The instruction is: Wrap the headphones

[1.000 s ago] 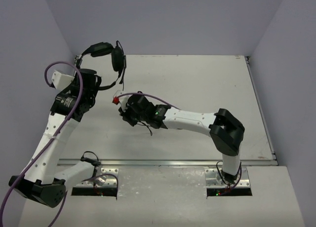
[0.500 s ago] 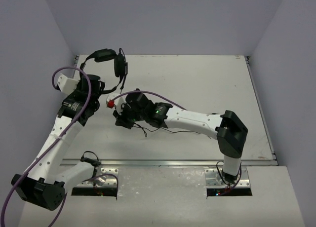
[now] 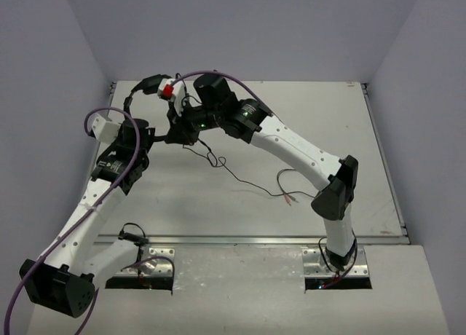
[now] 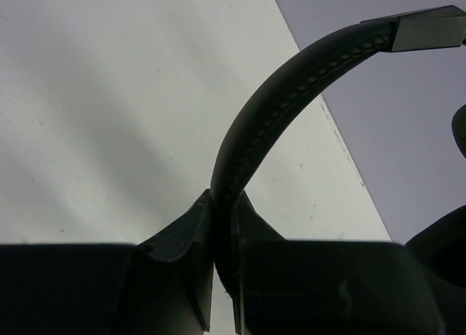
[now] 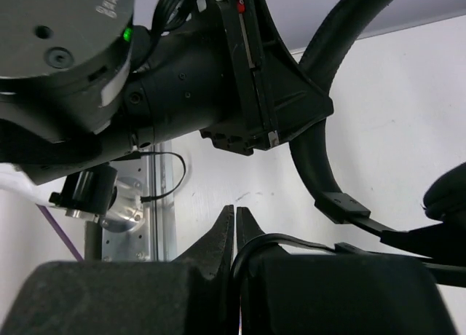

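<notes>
The black headphones (image 3: 148, 83) hang above the table's far-left corner, partly hidden behind my right arm. My left gripper (image 3: 154, 136) is shut on the stitched headband (image 4: 291, 80), which curves up from between the fingers (image 4: 200, 226). My right gripper (image 3: 175, 126) sits right beside the left one, shut on the thin black cable (image 5: 266, 242). The headband (image 5: 317, 124) arcs just past it. From there the cable (image 3: 240, 178) trails loosely across the table to its reddish plug tips (image 3: 291, 199).
The left wall and back wall stand close to both grippers. A thick purple robot cable (image 3: 98, 120) loops over the left arm, and another (image 3: 218, 74) runs over the right wrist. A metal rail (image 3: 240, 240) runs along the table's near edge.
My right arm has risen beside the headphones, dragging the cable with it. The left gripper still holds the headband and has barely shifted.
</notes>
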### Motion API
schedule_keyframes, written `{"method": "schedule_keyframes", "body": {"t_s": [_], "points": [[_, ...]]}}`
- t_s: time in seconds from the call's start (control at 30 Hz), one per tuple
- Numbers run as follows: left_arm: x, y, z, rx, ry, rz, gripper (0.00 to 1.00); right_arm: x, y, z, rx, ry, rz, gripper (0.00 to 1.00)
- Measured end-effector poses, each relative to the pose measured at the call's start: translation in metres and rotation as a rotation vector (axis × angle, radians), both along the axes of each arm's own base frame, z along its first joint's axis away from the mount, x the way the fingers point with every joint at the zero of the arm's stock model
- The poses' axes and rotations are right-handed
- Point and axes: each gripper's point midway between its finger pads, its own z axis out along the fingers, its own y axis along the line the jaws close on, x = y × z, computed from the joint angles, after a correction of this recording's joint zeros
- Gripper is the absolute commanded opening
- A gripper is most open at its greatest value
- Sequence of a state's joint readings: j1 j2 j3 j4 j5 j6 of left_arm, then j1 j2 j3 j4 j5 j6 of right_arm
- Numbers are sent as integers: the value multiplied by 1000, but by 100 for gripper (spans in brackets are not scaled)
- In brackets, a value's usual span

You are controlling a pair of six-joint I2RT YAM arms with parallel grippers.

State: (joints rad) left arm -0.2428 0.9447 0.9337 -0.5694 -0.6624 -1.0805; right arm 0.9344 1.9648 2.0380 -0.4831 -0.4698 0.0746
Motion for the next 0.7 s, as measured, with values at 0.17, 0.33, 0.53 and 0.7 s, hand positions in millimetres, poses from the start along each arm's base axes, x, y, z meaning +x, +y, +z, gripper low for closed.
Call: {"method": "schedule_keyframes", "body": {"t_s": [0.17,0.33,0.53,0.7], "points": [[16,-13,-8,5,21,-65,0,11,-21,2,-46,47,-16,2],[18,-19,-34,46,118,-130,0,16,-42,-39,-153,86,-24,3],[2,-16,-45,39,218,-111,0,-5,-54,-76,-235,126,32,1],[6,-9,-25,48,241,-54,0,-18,-51,-84,-256,121,69,1]]}}
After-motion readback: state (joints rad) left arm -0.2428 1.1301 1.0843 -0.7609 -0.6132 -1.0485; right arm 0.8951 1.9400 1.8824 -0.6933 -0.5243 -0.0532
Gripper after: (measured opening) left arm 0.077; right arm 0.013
